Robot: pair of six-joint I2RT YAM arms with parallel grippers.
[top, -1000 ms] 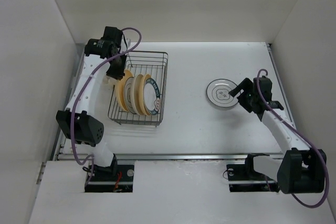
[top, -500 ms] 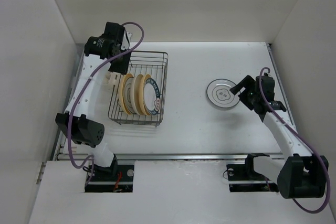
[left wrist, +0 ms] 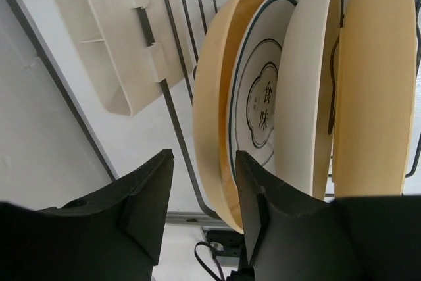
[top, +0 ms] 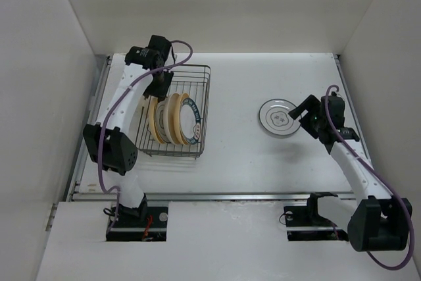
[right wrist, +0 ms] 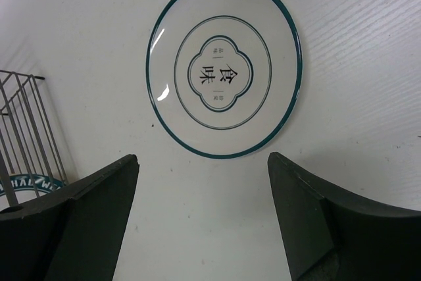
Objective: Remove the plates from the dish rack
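1. White-walled table [top: 243, 156]: the dish rack [top: 184, 66], left of centre, keeps several plates [top: 172, 118] upright in its dividers.
2. Left claw [left wrist: 202, 162], fingers apart, straddles the end yellow-tan plate [left wrist: 214, 116], apparently to grip it.
3. Right claw [right wrist: 202, 157], apart and empty, hovers near a teal-rimmed plate [right wrist: 223, 64] lying flat at right.

A rectangular dish rack of thin dark metal wire [top: 191, 80] sits left of centre in the overhead view, its upper half bare. Small round plates stand on edge in its lower half, close together. From the left they are a yellow-tan plate [left wrist: 212, 97], a white emblem plate with a thin teal rim [left wrist: 260, 100], a cream plate [left wrist: 304, 90] and a yellow plate [left wrist: 378, 77]. A white plate with a dark teal band [top: 193, 122] ends the row at the right. A second teal-rimmed white plate [right wrist: 225, 65], printed with rings and a central emblem, lies flat and face up right of centre, well apart from the rack.
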